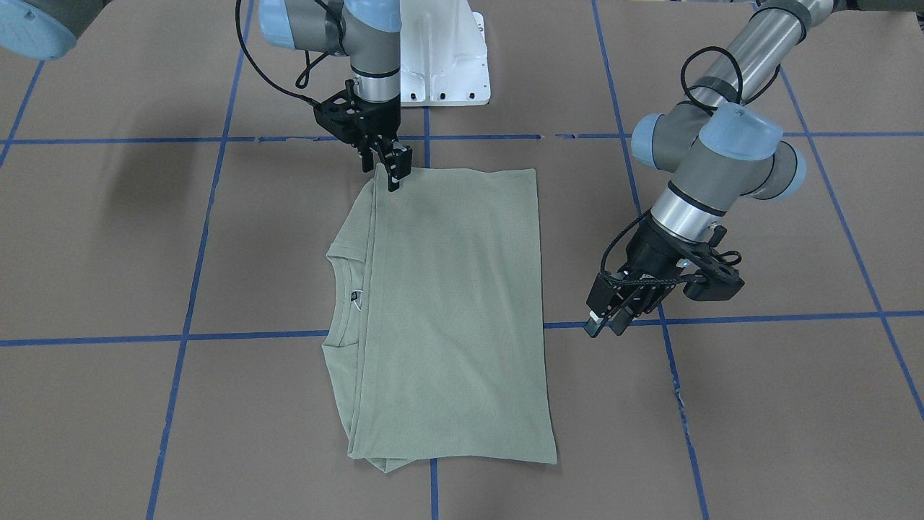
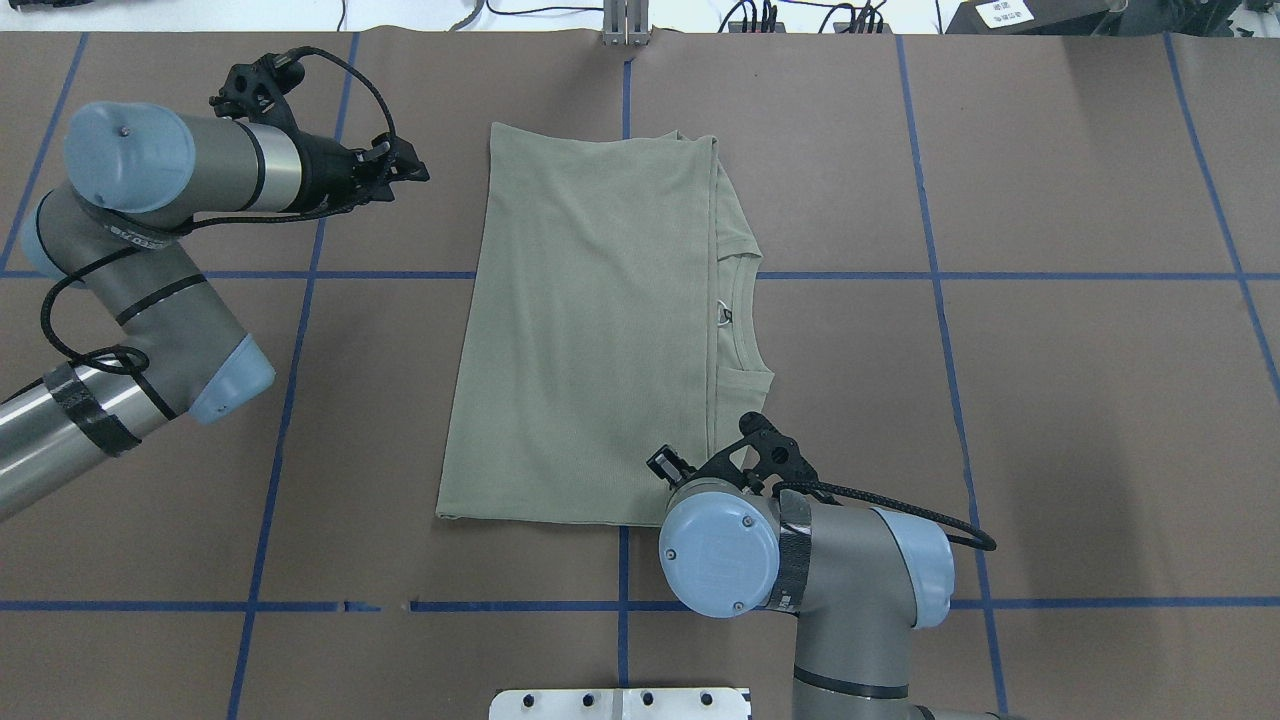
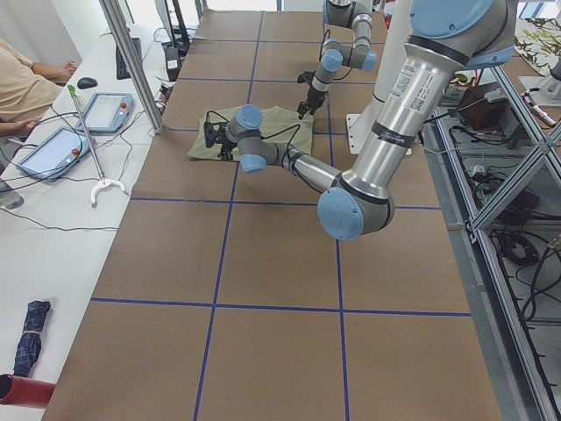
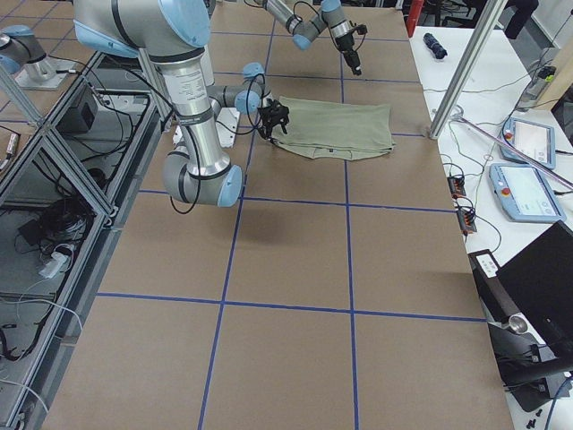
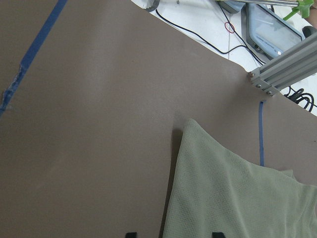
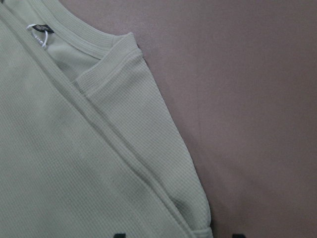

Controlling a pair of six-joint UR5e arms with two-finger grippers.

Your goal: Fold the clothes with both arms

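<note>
The sage-green shirt (image 1: pixel 447 310) lies flat in the table's middle, folded over on itself, with the ribbed collar and black neck label (image 1: pixel 355 296) showing along one side. It also shows in the overhead view (image 2: pixel 590 330). My right gripper (image 1: pixel 395 177) stands at the shirt's near collar-side corner; in the right wrist view (image 6: pixel 178 235) its jaws are apart with that corner (image 6: pixel 198 218) between them. My left gripper (image 1: pixel 603 328) hovers beside the shirt's far hem-side corner, apart from it (image 2: pixel 415 170). It is open and empty in the left wrist view (image 5: pixel 172 234).
The white pedestal base (image 1: pixel 444 58) stands at the robot's side of the table. Blue tape lines (image 1: pixel 433 137) grid the brown table. An aluminium post (image 2: pixel 627 25) stands at the far edge. An operators' bench with tablets (image 3: pixel 53 149) runs beyond it.
</note>
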